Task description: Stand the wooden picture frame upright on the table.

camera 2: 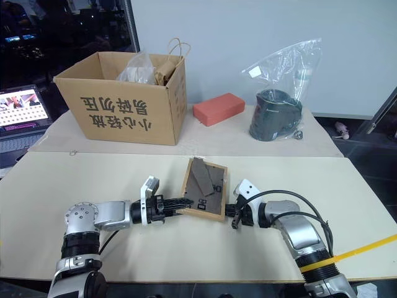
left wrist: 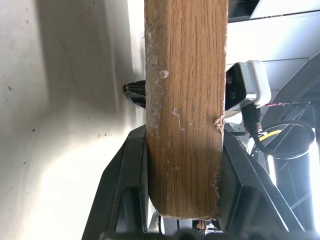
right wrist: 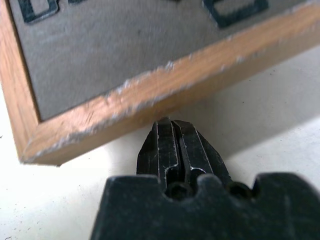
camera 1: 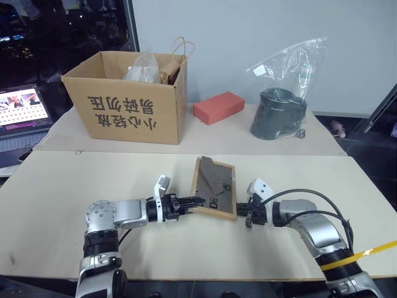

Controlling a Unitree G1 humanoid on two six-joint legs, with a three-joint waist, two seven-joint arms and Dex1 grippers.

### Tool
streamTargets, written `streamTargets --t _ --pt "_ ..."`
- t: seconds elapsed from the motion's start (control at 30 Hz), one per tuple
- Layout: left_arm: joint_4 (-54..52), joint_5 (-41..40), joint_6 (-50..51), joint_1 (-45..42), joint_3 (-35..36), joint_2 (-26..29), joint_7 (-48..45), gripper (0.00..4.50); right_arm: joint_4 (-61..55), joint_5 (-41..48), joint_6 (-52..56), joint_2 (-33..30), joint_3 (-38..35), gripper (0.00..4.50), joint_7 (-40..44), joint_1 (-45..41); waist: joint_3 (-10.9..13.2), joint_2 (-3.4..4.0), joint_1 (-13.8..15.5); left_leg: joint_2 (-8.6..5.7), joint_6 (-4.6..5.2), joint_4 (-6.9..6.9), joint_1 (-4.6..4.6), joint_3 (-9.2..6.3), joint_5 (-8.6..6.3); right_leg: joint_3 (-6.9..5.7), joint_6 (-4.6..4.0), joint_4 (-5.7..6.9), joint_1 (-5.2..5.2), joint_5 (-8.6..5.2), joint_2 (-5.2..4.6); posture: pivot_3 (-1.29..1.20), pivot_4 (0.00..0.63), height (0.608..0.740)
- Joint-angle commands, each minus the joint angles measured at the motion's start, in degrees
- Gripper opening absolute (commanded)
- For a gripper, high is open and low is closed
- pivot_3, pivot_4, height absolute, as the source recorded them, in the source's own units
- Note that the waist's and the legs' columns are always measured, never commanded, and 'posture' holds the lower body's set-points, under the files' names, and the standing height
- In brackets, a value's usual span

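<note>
Cardboard box (camera 1: pixel 127 99), red block (camera 1: pixel 218 107), bagged pot (camera 1: pixel 279 112) behind frame (camera 1: pixel 214 187).

Wooden picture frame (camera 1: pixel 214 187) — grey back up, tilted — on the beige table (camera 1: pixel 62 186).

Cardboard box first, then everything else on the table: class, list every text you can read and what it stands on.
Cardboard box: "小心轻放 易碎勿压", printed upside down.
Dark tub in a plastic bag: pale wording, too small to read.
Frame back: label unreadable.
Laptop screen: unreadable.
</note>
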Motion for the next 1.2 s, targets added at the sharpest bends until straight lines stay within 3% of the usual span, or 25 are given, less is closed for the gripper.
streamTargets --t 0.03,0.17,0.27,0.47,0.63,0.93,1.2 --pt "-2.6 -3.7 0.3 -1.2 3.2 3.6 -2.9 1.16 -1.3 4.8 4.4 -4.1 -7.3 0.0 0.9 -1.2 0.0 -0.02 0.0 0.0 0.0 0.0 -0.02 0.0 0.0 0.0 -0.01 0.0 0.0 0.01 0.0 0.0 0.15 0.716" --pt "-5.0 -3.6 -0.7 -1.9 3.2 7.9 -5.4 1.16 -3.2 13.4 14.4 -9.1 -15.2 0.0 3.0 -2.2 0.2 -0.01 0.1 0.0 0.0 -0.04 -0.05 0.0 0.0 0.0 -0.06 -0.04 -0.02 0.03 0.0 0.0 0.15 0.716" --pt "-9.2 -2.4 -2.5 -1.6 1.4 9.6 -7.9 1.16 -5.4 19.6 21.3 -9.9 -19.2 0.74 2.0 -5.2 0.2 -0.02 0.0 0.0 0.0 -0.07 -0.05 0.0 0.0 0.0 -0.08 -0.06 -0.04 0.04 0.0 0.0 0.15 0.716" --pt "-18.0 1.1 -7.4 1.5 -3.6 12.5 -14.7 1.16 -8.9 28.5 31.5 -7.4 -19.8 2.82 -1.4 -14.9 0.3 0.02 -0.1 0.0 -0.01 -0.11 -0.05 0.01 0.0 0.01 -0.09 -0.06 -0.08 0.05 0.0 0.0 0.15 0.716" --pt "-19.0 1.6 -8.5 1.1 -5.8 11.6 -14.8 1.16 -6.0 26.7 31.6 -1.1 -11.4 4.49 -3.0 -23.8 0.4 0.04 -0.1 0.0 -0.01 -0.08 -0.19 0.0 0.0 0.0 -0.08 -0.07 -0.21 0.04 -0.01 0.0 0.15 0.716" --pt "-18.9 0.4 -8.5 0.5 -6.1 10.7 -13.8 1.16 0.5 19.4 23.5 3.0 -2.8 4.49 -2.4 -26.3 0.4 0.07 0.7 0.0 -0.07 -0.1 -0.92 -0.06 0.05 -0.11 -0.36 0.02 -0.88 0.22 -0.03 0.0 0.15 0.716" --pt "-16.6 -1.5 -7.1 -0.1 -4.9 10.2 -11.4 1.16 -6.7 25.0 19.8 4.1 -4.1 4.49 5.7 -22.8 0.4 0.09 1.1 0.0 -0.1 -0.09 -0.91 -0.09 0.07 -0.16 -0.38 0.04 -0.84 0.23 -0.03 0.0 0.15 0.716"
